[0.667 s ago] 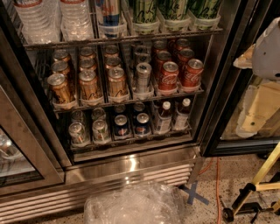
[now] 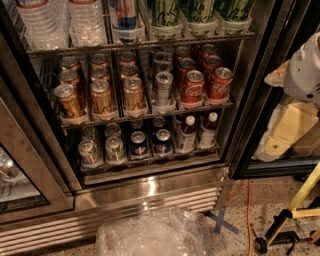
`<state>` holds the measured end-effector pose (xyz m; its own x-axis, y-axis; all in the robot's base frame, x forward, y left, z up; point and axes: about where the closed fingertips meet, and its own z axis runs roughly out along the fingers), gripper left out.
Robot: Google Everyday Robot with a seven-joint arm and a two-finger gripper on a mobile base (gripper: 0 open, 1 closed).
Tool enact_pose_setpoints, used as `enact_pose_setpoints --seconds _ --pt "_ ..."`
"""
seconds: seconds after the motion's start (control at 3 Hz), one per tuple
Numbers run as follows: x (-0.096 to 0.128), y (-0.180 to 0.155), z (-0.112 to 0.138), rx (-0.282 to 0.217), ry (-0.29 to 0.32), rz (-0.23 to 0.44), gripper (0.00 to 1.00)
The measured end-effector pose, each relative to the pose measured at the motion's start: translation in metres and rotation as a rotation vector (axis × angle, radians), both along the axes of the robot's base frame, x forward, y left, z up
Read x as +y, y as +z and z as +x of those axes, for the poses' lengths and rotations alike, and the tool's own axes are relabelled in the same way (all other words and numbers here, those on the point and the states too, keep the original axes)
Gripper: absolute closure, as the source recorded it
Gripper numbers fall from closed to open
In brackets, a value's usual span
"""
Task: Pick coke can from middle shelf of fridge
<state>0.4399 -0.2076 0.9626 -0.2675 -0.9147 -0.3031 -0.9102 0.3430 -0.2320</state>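
Steel and dark glass made up the fridge (image 2: 150,187), which filled the view to the left of the gripper (image 2: 297,82). The gripper hung at the right edge, outside the cabinet and in front of the dark door frame (image 2: 260,100), and it was spread wide open. It carried nothing that showed, so the task looked to be at its start: no can was lifted, and the reach in, the grasp and the pull-out were all left to do. Above and left of the gripper, the top rack (image 2: 145,45) carried water bottles (image 2: 85,22) and green cans (image 2: 200,12). Below and left, the lowest rack (image 2: 150,161) held small bottles (image 2: 207,131) and blue cans (image 2: 138,144). The middle shelf (image 2: 145,116) ran at about the gripper's height, its clear lane trays (image 2: 162,107) full. Three lanes farthest from the gripper held gold-brown cans (image 2: 102,96), and the next was fronted by a silver can (image 2: 163,86). The two nearest lanes held red cans. The front coke can (image 2: 220,83) of the closest lane stood upright at the front rail, well apart from the gripper, with a twin just beyond it.
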Motion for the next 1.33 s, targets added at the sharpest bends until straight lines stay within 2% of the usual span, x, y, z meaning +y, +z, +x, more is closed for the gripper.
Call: enact_pose_setpoints --seconds 0.33,0.67,1.0,1.33 --pt "0.017 -0.053 -0.017 0.060 -0.170 0.226 0.00" --pt "0.046 -0.102 -0.023 0.134 -0.333 0.457 0.00" --pt "0.067 -0.122 -0.002 0.131 -0.472 0.624 0.00" --pt "0.066 -0.124 0.041 0.055 -0.588 0.736 0.00"
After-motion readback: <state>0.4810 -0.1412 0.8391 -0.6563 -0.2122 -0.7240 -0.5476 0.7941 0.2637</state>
